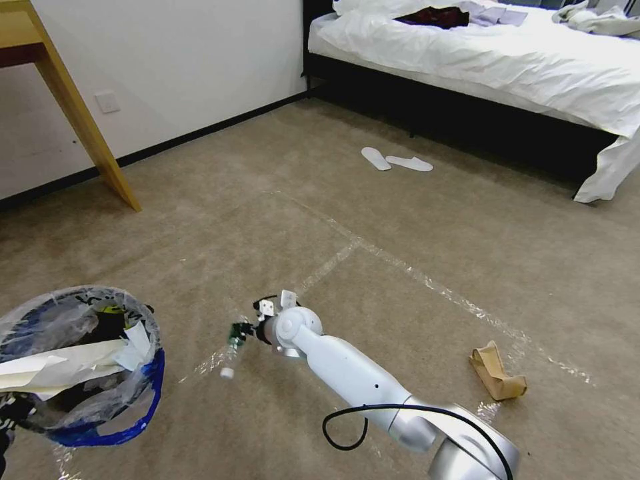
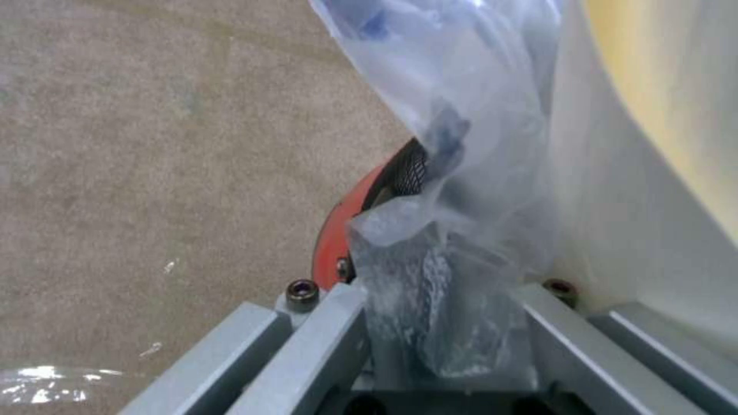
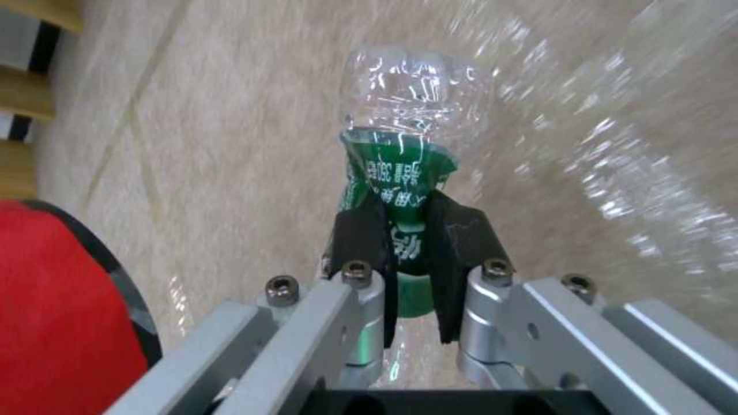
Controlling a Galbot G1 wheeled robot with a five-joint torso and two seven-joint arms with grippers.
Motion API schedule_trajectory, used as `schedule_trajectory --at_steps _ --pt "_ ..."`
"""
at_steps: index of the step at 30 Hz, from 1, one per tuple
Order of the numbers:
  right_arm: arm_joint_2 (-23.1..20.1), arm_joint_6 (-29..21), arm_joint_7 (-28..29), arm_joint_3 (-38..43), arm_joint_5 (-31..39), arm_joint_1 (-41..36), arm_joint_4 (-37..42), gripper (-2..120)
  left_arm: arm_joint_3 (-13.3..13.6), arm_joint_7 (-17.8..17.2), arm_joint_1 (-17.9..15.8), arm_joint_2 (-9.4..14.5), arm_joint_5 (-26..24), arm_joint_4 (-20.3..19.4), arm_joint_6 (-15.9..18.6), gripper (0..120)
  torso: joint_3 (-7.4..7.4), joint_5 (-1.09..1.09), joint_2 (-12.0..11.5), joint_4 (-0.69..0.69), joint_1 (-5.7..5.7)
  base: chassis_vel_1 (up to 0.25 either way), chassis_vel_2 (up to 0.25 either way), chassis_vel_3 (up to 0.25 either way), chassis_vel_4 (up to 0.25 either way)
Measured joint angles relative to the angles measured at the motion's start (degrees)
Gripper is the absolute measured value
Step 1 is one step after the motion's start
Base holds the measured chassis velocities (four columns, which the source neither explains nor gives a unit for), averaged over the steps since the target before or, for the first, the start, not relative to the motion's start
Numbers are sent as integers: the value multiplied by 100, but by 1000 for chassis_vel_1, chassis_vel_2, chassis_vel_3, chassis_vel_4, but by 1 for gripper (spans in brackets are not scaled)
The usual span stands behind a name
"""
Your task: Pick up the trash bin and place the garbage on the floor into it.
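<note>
The trash bin [image 1: 80, 363] hangs at the lower left of the head view, red under a crinkly clear bag with blue edging, white paper inside. My left gripper [image 2: 442, 314] is shut on its bagged rim, and the red rim [image 2: 329, 242] shows beside the fingers. My right arm reaches across the floor [image 1: 400, 220] to the middle. There my right gripper [image 3: 405, 242] is shut on a small clear bottle [image 3: 400, 173] with a green label. The bottle [image 1: 233, 343] hangs cap down just above the carpet, a little right of the bin [image 3: 54, 311]. A crumpled brown paper bag [image 1: 497, 372] lies on the carpet to the right.
Shiny tape lines [image 1: 373, 257] cross the carpet. A wooden table leg [image 1: 87, 127] stands at the far left by the wall. A bed [image 1: 507, 73] fills the far right, with two white slippers [image 1: 395, 160] on the floor before it.
</note>
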Motion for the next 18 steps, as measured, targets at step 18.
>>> schedule_trajectory --at_steps 18 --pt "-1867 957 -680 524 -22 244 2687 8 319 -123 -110 85 -134 107 128 0 0 1 0 -3 0 0 0 0 0"
